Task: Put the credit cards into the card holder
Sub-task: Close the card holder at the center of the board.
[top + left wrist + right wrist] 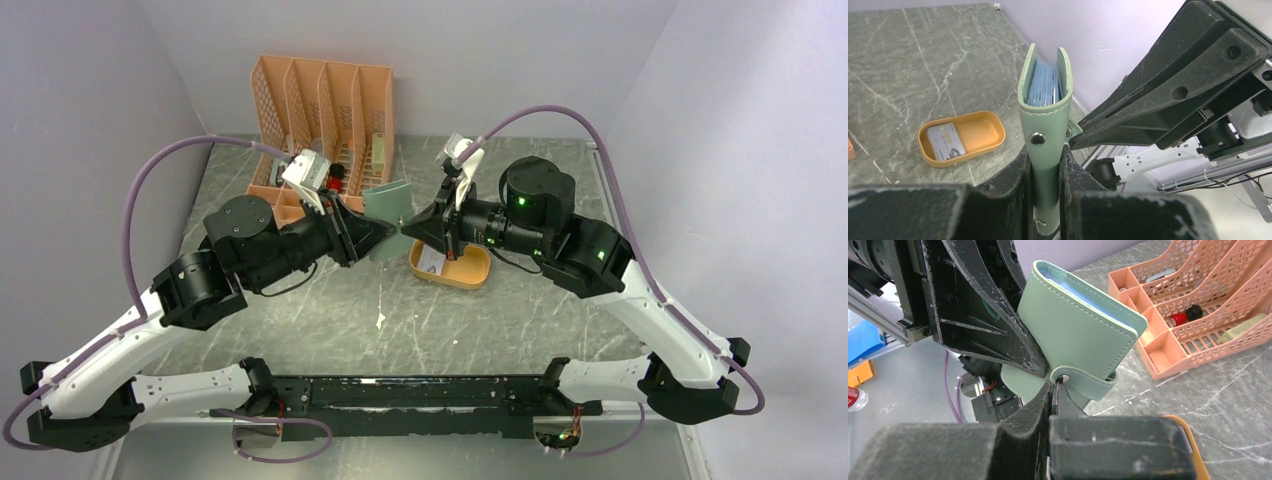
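Judged light and floppy, the card holder point(1073, 335) was clamped upright over the table point(923, 60) by the left pincer point(1045, 167) at its lower edge; its snap tab point(1088, 382) was pinched in the right pincer point(1053, 390).

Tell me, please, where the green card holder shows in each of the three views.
Top external: card holder at mid-picture, just up and left of the yellow tray.
Left wrist: card holder upright at centre, open edge up; tray to its left.
Right wrist: card holder tilted at centre; tray rim at lower right.
Shared landmark: the yellow tray.
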Controlling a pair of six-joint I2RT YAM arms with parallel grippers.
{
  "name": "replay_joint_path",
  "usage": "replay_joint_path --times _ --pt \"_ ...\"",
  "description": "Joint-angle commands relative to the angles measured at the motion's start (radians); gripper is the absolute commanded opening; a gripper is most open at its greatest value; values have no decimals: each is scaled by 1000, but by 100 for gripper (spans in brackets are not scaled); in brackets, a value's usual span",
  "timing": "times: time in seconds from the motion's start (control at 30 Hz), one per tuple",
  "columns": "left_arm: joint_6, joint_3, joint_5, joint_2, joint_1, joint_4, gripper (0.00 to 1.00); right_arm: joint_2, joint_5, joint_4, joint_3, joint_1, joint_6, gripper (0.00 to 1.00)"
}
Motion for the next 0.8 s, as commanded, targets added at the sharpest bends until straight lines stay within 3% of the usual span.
replay_joint_path --times 0.0,0.77 --pt "-17 21 102 8 -6 104 5 4 1 49 -12 9 19 0" --pt "-9 47 375 42 -6 179 5 59 56 -12 34 12 19 0"
